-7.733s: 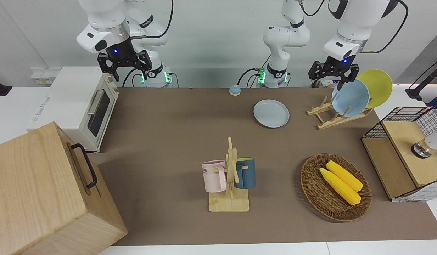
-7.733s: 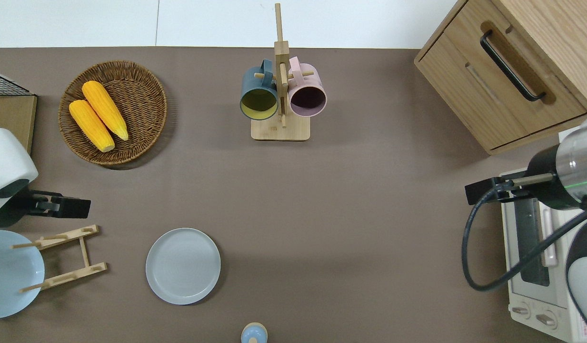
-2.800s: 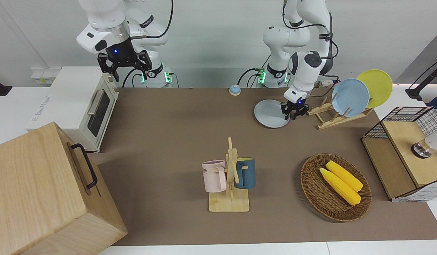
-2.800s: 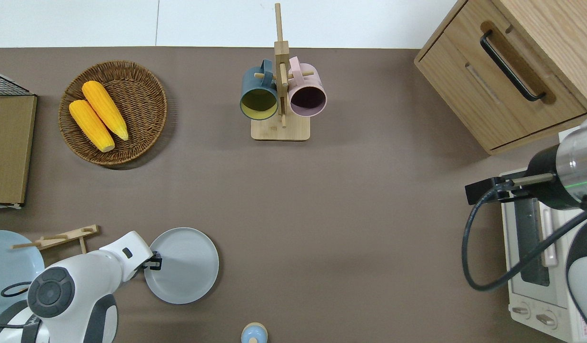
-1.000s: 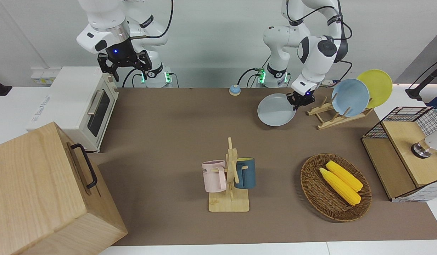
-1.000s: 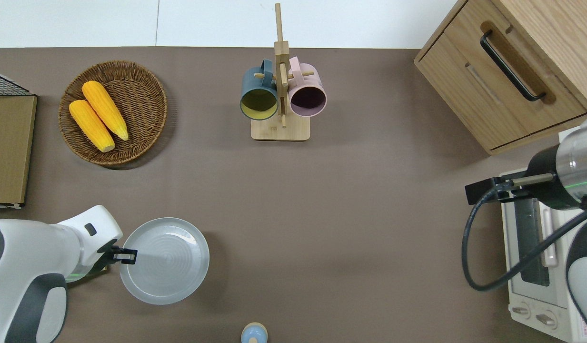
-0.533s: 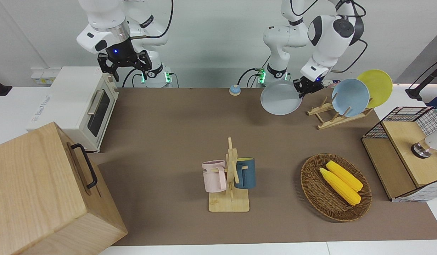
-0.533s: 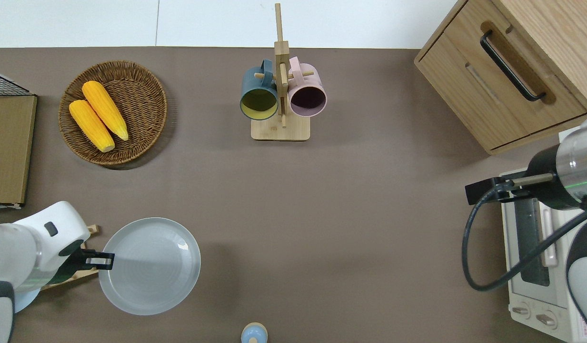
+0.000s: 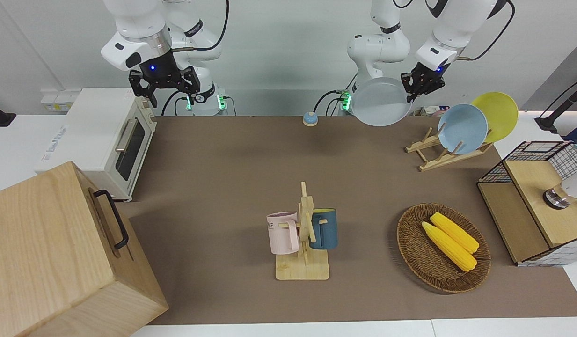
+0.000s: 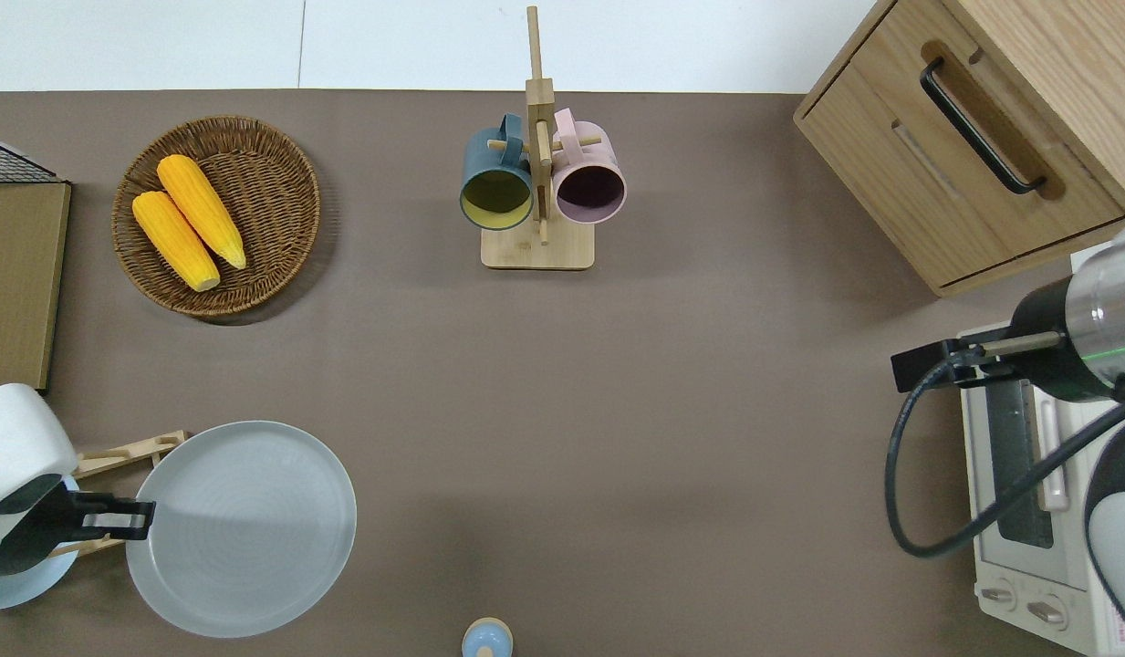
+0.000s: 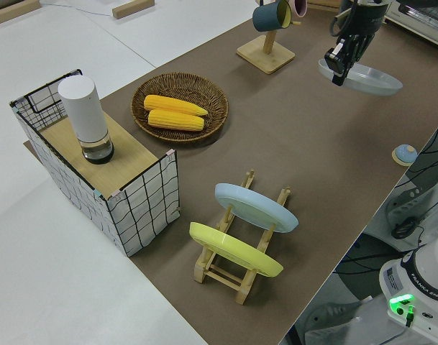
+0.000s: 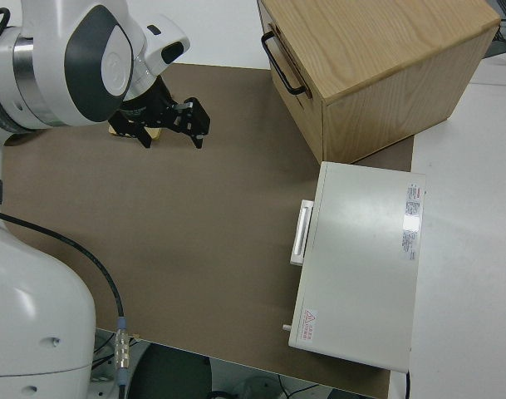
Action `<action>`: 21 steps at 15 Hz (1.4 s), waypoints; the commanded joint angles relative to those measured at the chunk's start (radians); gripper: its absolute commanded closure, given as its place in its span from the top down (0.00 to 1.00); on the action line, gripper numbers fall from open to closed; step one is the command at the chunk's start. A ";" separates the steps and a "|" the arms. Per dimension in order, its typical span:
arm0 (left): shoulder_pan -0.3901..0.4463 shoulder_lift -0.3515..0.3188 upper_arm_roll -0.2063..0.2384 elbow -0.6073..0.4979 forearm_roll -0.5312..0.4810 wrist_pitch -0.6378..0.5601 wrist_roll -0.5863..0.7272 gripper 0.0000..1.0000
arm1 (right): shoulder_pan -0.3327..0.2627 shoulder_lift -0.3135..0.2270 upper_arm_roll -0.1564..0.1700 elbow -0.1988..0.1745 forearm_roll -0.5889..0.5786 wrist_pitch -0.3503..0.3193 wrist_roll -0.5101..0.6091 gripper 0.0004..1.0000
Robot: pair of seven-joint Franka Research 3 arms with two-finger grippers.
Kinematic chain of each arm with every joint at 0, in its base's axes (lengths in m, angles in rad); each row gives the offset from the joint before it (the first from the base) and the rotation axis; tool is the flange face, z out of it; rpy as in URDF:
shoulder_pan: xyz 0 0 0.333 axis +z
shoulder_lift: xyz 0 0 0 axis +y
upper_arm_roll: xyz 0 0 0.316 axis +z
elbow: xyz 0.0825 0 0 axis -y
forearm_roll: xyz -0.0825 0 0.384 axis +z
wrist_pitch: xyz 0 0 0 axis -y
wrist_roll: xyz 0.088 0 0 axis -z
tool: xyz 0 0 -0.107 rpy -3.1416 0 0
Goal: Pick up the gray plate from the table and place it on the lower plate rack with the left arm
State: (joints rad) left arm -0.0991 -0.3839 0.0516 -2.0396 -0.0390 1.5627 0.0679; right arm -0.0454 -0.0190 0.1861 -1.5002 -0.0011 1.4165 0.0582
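The left tool (image 10: 133,522) was clamped on the gray plate (image 10: 243,527), held level in the air over the worktop (image 10: 617,383). Next, I think, tilting it for the lower plate rack (image 9: 431,152).

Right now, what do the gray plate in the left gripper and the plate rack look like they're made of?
The gray plate, shut in the left gripper by its rim, looks like glazed ceramic or smooth plastic: faint concentric rings and a soft sheen, so either is possible. The plate rack looks like unfinished light wood, maybe bamboo: pale tan rails and pegs, matte.
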 commanded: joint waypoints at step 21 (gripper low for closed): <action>-0.016 0.019 -0.070 -0.053 0.703 -0.061 -0.281 0.00 | -0.010 -0.002 0.006 0.006 0.010 -0.014 -0.001 0.99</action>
State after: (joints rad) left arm -0.1001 -0.3663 -0.0061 -2.0348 0.5617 1.5125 -0.1185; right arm -0.0454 -0.0190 0.1861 -1.5002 -0.0011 1.4165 0.0582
